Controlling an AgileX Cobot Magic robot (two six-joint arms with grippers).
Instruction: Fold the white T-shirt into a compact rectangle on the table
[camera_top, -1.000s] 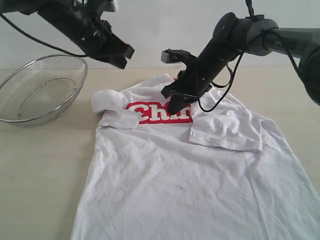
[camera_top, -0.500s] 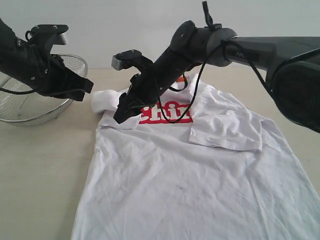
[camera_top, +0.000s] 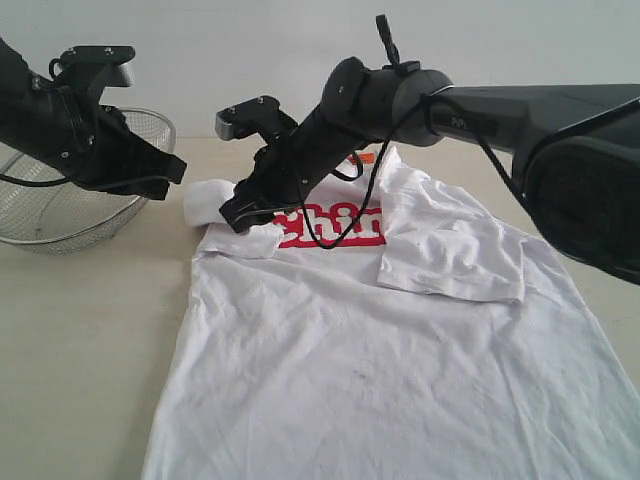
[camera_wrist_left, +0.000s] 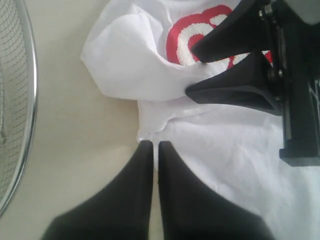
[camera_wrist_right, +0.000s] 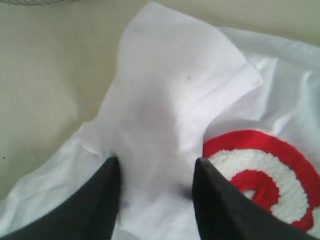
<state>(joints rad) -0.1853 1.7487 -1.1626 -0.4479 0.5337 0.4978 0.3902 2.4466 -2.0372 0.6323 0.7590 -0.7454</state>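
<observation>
Across the surface (camera_top: 80, 330) the white T-shirt (camera_top: 380, 370) lies mostly unfolded; my right pincer (camera_wrist_right: 156, 165), wide, straddles the bunched sleeve (camera_wrist_right: 170, 90), perhaps touching it; my left pincer (camera_wrist_left: 153, 145), narrow, holds nothing.

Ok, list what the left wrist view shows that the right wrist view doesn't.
Left wrist only: the left gripper, shut, and the right gripper seen from outside, open over the shirt. Right wrist only: a close look at the folded sleeve lying between that gripper's open fingers. Both: the sleeve, the red lettering and bare table.
</observation>
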